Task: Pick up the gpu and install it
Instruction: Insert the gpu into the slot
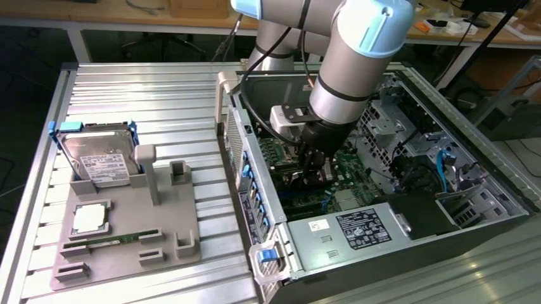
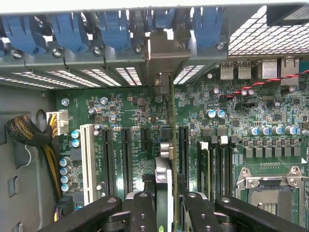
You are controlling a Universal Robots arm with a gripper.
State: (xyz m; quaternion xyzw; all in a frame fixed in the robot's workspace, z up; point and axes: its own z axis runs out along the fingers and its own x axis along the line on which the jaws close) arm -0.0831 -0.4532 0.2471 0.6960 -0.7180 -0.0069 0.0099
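In the wrist view I see the gpu point(image 2: 164, 166) edge-on, a thin card standing upright over the green motherboard point(image 2: 125, 111). Its silvery end bracket point(image 2: 161, 53) reaches up to the case's rear slot openings. My gripper point(image 2: 166, 203) is shut on the card, with a black finger point(image 2: 143, 208) on each side of it. The card's lower edge runs along the black expansion slots point(image 2: 183, 150); I cannot tell whether it is seated in one. From the exterior view, my gripper point(image 1: 311, 166) is down inside the open computer case point(image 1: 253, 190), over the motherboard.
On the exterior view's left, a grey fixture plate point(image 1: 135, 209) holds a hard drive point(image 1: 101, 158), a processor chip point(image 1: 89, 218) and a green memory stick point(image 1: 114, 240). The power supply point(image 1: 355, 231) fills the case's near end. Blue slot latches point(image 2: 67, 29), a cable bundle point(image 2: 29, 135) and the processor socket point(image 2: 270, 193) surround the card.
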